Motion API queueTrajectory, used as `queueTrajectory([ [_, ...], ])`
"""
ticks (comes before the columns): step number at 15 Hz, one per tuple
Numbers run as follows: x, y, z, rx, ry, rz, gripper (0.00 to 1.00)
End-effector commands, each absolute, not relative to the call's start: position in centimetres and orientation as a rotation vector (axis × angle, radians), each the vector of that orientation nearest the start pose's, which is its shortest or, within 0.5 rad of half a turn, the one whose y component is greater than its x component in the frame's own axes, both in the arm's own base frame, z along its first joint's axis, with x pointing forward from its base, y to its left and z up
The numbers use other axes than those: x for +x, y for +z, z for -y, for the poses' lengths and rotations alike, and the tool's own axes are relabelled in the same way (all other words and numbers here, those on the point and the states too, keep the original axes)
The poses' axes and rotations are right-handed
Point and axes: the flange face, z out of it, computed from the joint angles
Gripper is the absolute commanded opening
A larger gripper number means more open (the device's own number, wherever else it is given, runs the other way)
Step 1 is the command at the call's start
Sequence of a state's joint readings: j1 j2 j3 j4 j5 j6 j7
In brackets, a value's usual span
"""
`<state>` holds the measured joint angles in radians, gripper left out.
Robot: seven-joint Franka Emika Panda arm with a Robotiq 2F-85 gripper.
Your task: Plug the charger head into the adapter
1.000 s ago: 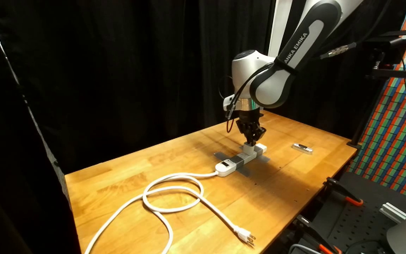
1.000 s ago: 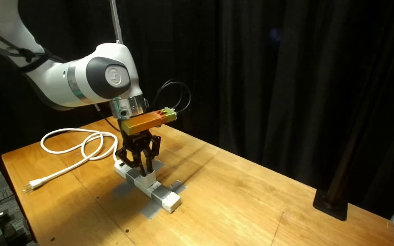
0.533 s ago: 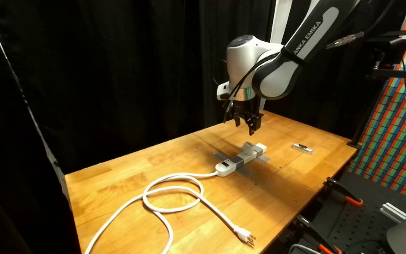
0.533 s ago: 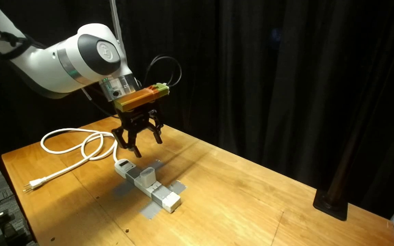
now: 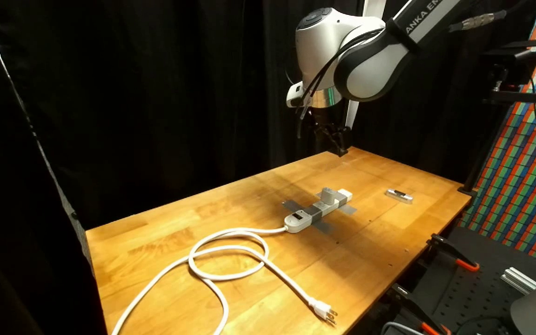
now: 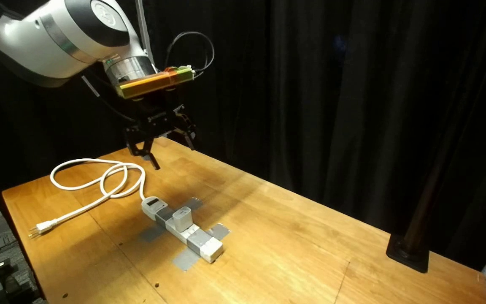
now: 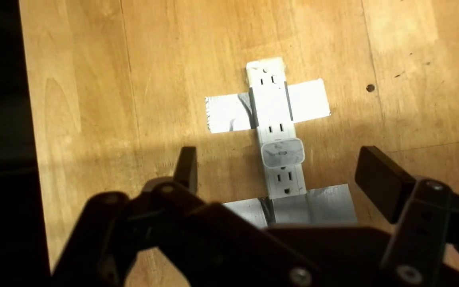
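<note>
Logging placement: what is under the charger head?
The adapter is beneath the charger head, which hides any prongs or slots directly below, so seating depth cannot be told.

The arm [image 5: 312, 53] is white; its cables [image 5: 328, 66] black; the end effector [image 6: 174, 157] black, with silvery screws [image 7: 300, 276].

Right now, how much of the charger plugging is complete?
Looks done: the small white plastic charger block stands upright on the elongated white plastic power strip. In hand: nothing; the black end effector hangs open above. Left: perhaps checking full seating, hidden here.
</note>
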<state>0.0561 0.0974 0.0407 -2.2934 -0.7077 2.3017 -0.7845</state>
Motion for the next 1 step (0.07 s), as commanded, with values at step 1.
queueTrajectory([
  [1, 51.53, 30.35, -3.64, -2.732, 0.45, 2.267, 1.0],
])
